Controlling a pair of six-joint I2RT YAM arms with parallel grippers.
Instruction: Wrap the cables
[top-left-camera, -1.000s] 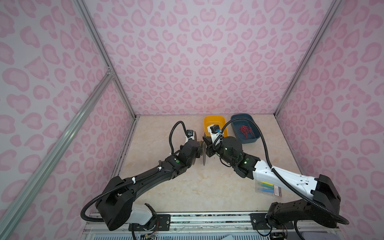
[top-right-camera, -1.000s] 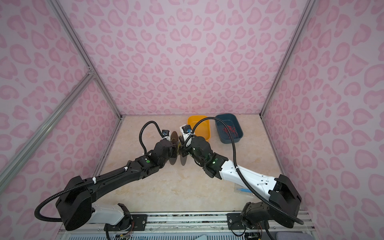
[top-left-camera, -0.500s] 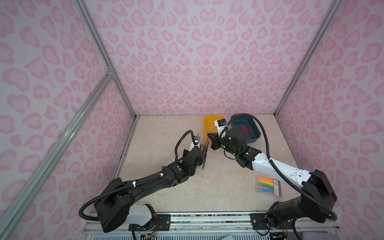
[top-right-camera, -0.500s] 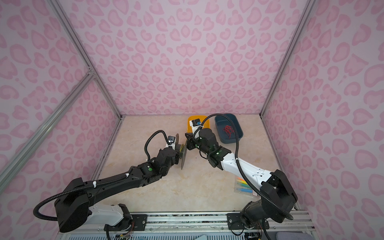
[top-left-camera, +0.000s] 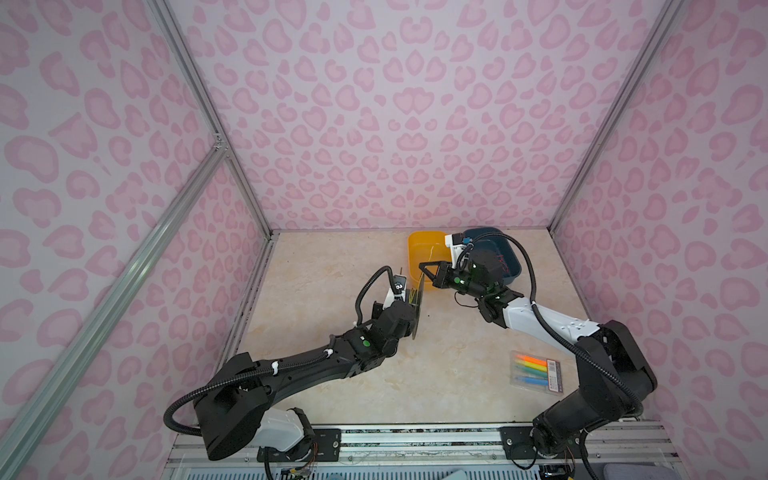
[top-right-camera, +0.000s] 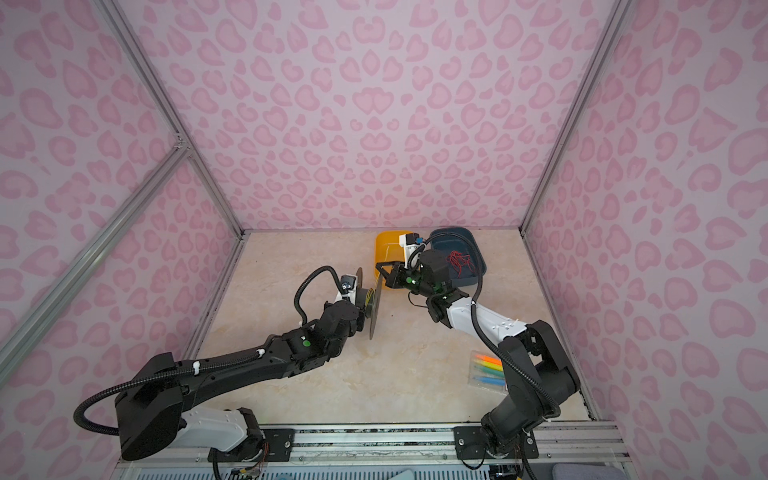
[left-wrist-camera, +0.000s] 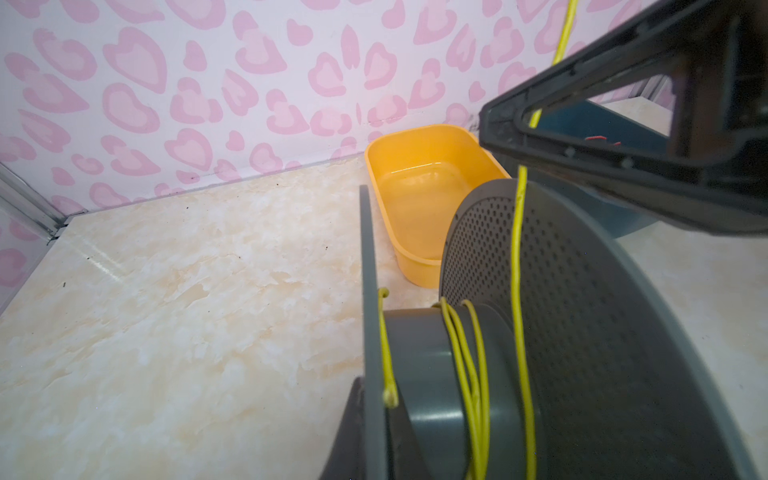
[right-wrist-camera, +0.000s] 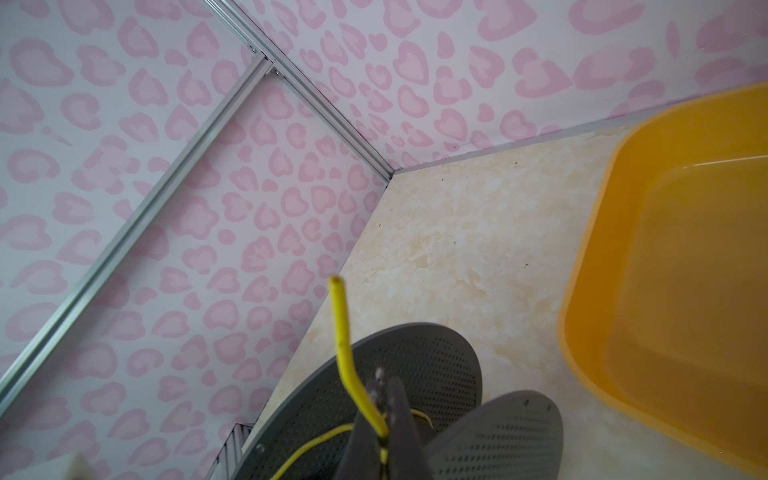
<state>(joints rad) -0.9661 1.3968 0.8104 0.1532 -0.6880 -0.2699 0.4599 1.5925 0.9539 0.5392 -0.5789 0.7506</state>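
The right gripper (top-left-camera: 420, 264) is pressed together on the yellow wire (left-wrist-camera: 517, 291), pinching it at the very tips (the right wrist view shows a short free end poking out past them (right-wrist-camera: 343, 332)). Those tips hang just beside the near left corner of the orange bin (top-left-camera: 419, 245), with the blue bin (top-left-camera: 513, 257) right behind the wrist, so the far and right sides are crowded. Red wires (top-right-camera: 457, 262) lie in the blue bin.

Just left and nearer, the left gripper (top-right-camera: 361, 301) is closed on a grey spool (top-right-camera: 374, 305), held on edge with its flanges upright. The spool's upper rim sits close under the right gripper's tips. Left of the spool the table (top-left-camera: 332, 270) is bare out to the left wall, and the near middle is open too. A marker pack (top-left-camera: 536, 370) lies near right, well apart from both grippers.

The wire is thin and bright yellow. A few loose turns sit on the spool's hub against one perforated flange. One end pokes through the other flange. A single strand runs nearly straight from the hub, across the perforated face, up to the right gripper.
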